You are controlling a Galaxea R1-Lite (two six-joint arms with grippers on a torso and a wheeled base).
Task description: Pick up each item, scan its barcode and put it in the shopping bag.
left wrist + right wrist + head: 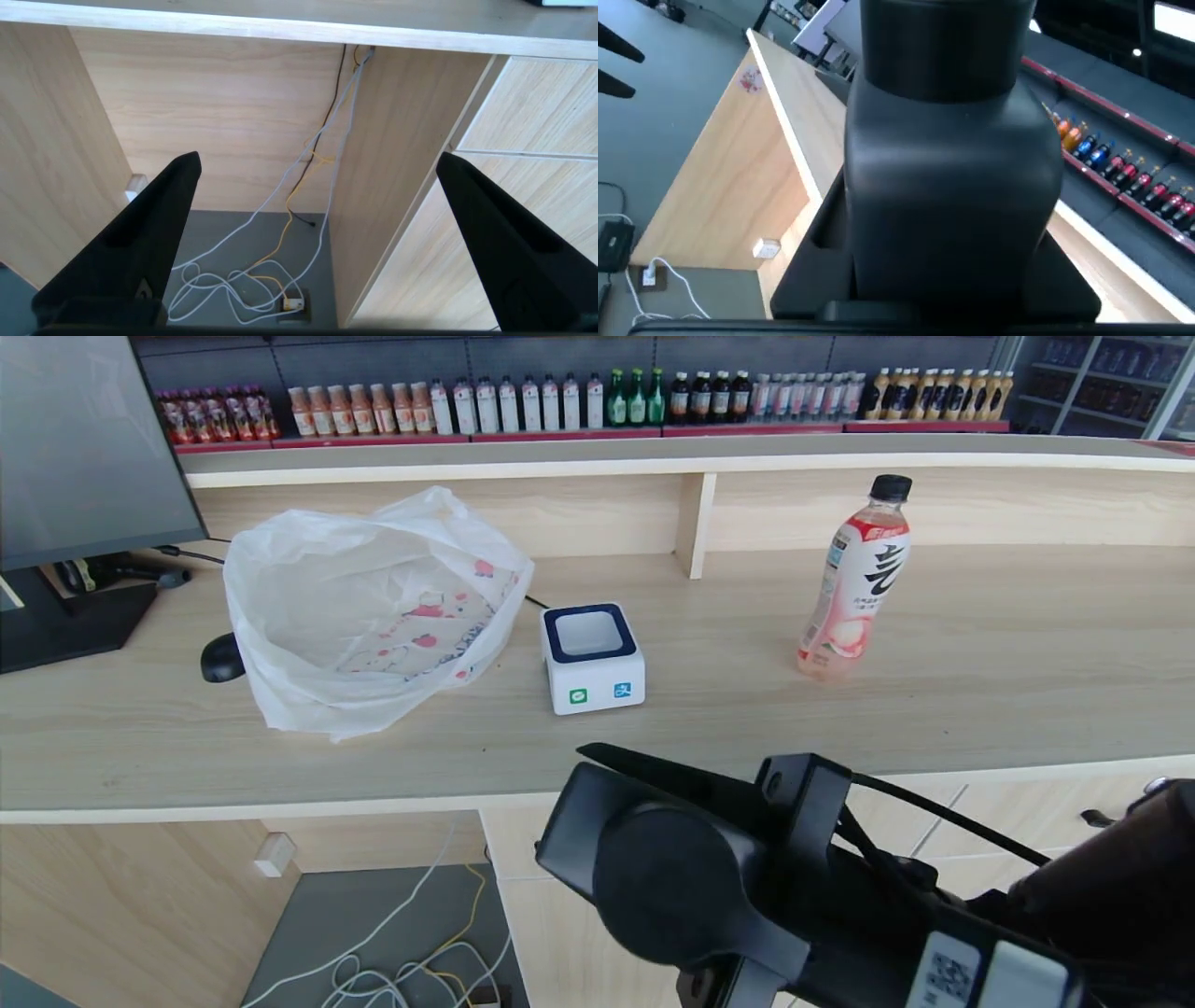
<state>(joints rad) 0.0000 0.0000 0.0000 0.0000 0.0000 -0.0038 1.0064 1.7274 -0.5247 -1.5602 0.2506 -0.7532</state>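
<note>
A pink drink bottle [854, 581] with a black cap stands upright on the wooden counter [980, 709], at the right. The white scanner box [591, 658] with a dark blue rim sits mid-counter. Left of it the white plastic shopping bag [369, 607] lies with its mouth open. My left gripper [318, 159] is open with nothing between its fingers, below the counter top and facing the recess under it. The black end of my right arm [681, 887] hangs low in front of the counter edge, short of the scanner and the bottle; its gripper holds a black bottle with a round black cap.
A monitor [84, 448] on a stand and a black mouse [222, 658] sit at the counter's left end. A raised shelf [653, 457] runs along the back, with rows of bottles [579, 401] behind it. Loose cables [271, 271] lie on the floor under the counter.
</note>
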